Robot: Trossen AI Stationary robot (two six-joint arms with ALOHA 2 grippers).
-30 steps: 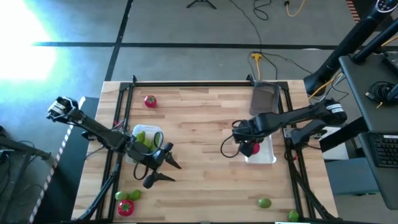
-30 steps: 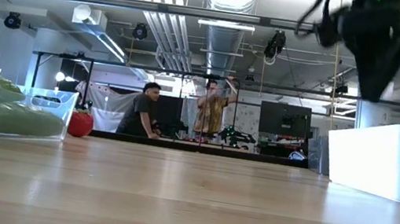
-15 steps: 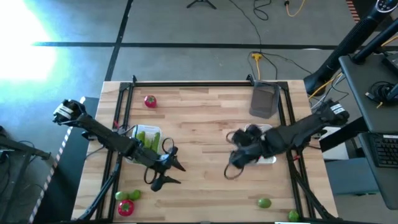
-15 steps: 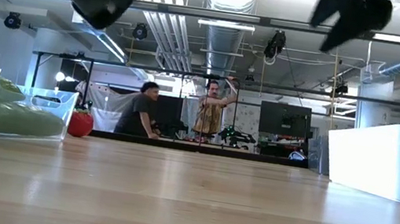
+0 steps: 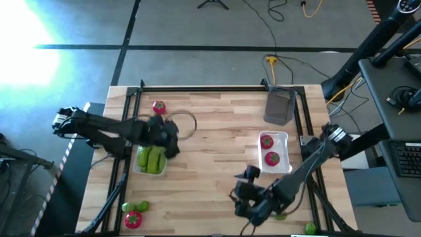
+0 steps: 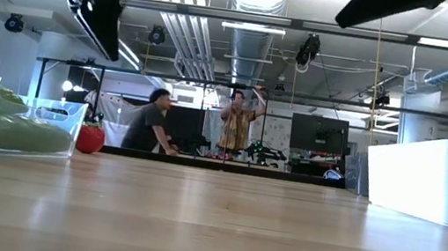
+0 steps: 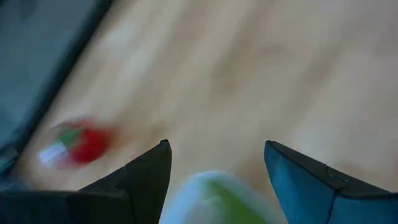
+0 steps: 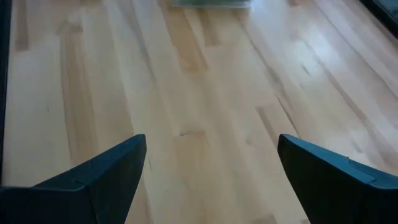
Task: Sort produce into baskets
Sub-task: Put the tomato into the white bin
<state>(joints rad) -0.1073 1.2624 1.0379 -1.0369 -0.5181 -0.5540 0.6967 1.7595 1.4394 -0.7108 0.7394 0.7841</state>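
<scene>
My left pincer [image 5: 172, 135] hangs above the clear little basket of long green cucumbers [image 5: 150, 160], fingers spread wide and holding nothing. My right pincer [image 5: 248, 204] hangs well above the near side of the wooden worktop [image 5: 217, 138], also wide open and empty. A small round green lime [image 5: 281, 214] lies just beside it. I think the red tomato at the back left is my next pick. I should bring my left pincer over it and down, one finger on each side, and squeeze gently so it does not roll. The whitish basket with two red tomatoes [image 5: 273, 151] sits near.

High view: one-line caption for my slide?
Two tomatoes in the white tray, cucumbers in the left tray, both open grippers over the table.
</scene>
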